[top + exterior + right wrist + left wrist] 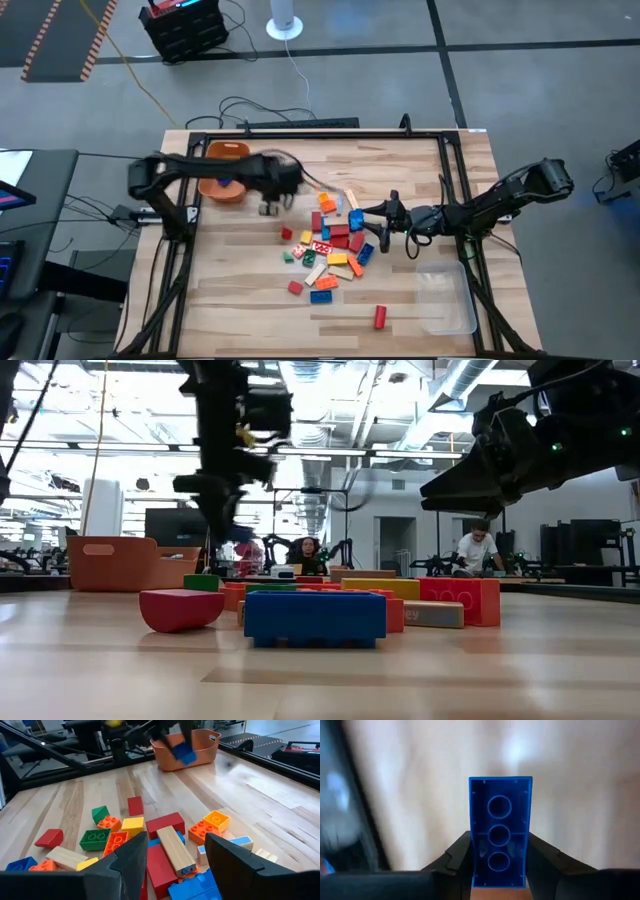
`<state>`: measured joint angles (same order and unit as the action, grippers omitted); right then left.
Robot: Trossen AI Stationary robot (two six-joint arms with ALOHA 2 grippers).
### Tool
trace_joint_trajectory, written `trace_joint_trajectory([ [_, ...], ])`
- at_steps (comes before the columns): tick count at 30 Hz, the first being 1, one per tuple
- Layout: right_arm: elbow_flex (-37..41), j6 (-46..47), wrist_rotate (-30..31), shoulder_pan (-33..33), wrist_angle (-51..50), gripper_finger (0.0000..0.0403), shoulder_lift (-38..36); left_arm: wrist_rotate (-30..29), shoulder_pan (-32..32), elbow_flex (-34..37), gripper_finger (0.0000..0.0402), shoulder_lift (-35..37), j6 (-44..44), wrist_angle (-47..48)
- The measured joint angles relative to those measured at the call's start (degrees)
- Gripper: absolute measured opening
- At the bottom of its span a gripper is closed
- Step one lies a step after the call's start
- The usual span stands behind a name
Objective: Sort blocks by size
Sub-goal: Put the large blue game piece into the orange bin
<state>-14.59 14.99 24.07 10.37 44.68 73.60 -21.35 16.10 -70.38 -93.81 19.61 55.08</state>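
The left gripper (pixel 498 870) hangs above the worktop (pixel 240 270) just beside the orange bin (pixel 222 172), its jaws clamped on the sides of a long blue block (pixel 500 830), while the right gripper (pixel 175 857) hovers with jaws apart over the heaped blocks (pixel 335 248) at mid-worktop.

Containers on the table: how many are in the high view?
2. An orange bin lies on the left side of the table, partly under the left arm; a clear tray lies on its right side, toward the picture's bottom. None seems hidden.
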Motion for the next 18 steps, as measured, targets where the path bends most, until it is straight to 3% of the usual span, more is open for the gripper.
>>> trace_joint_trajectory([
  [10, 0.0, -0.1, 0.0, 0.1, 0.1, 0.0227, 0.0, -0.5, 24.0, 16.0, 0.0125, 14.2, -4.2, -2.7],
  [15, 0.0, -0.3, 0.0, -0.7, 0.5, 0.0227, 0.0, -0.3, 30.1, 20.0, 0.0130, 15.1, -4.8, -3.9],
  [18, 0.0, -0.2, 0.0, -0.7, 0.4, 0.0227, 0.0, 0.1, 31.3, 22.3, 0.0155, 14.4, -5.2, -5.5],
])
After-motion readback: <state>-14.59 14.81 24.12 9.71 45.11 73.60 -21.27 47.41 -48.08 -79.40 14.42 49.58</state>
